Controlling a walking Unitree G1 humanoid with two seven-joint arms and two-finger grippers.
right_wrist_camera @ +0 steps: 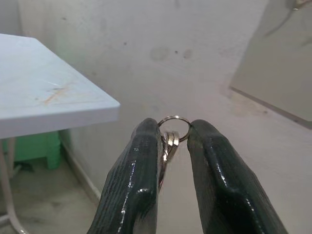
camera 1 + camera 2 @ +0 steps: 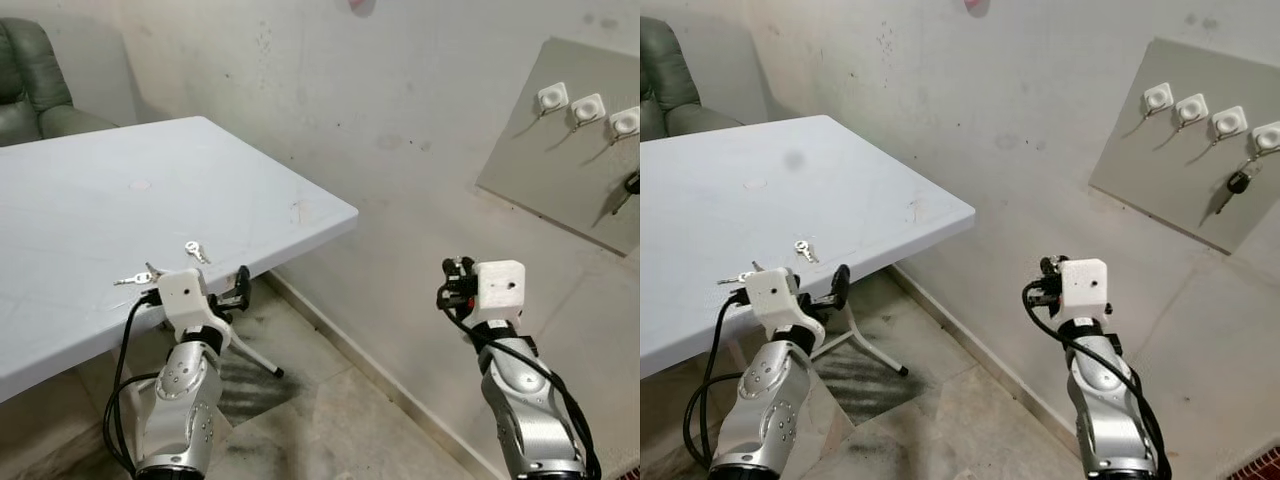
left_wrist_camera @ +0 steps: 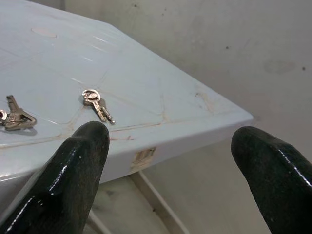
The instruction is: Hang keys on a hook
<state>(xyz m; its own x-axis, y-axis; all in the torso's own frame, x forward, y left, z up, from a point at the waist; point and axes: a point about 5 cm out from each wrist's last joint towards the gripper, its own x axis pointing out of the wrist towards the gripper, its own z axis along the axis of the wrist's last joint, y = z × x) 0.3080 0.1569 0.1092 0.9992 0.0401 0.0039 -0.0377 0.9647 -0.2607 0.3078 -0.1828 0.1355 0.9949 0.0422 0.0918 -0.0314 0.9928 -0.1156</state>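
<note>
My right gripper [image 1: 173,141] is shut on a set of keys [image 1: 170,139], its ring sticking out between the fingertips; it hangs in the air left of and below the grey hook board [image 2: 1170,150]. White hooks [image 2: 1193,109] line the board, and a dark key [image 2: 1237,183] hangs from the rightmost one. My left gripper [image 3: 170,151] is open at the white table's near edge [image 2: 300,245]. Two more sets of keys lie on the table: one [image 3: 97,105] just beyond the fingers, another [image 3: 17,117] to its left.
A green armchair [image 2: 30,80] stands behind the table at the far left. The table's metal leg [image 2: 255,355] stands on the tiled floor near my left arm. A stained wall runs behind the table to the board.
</note>
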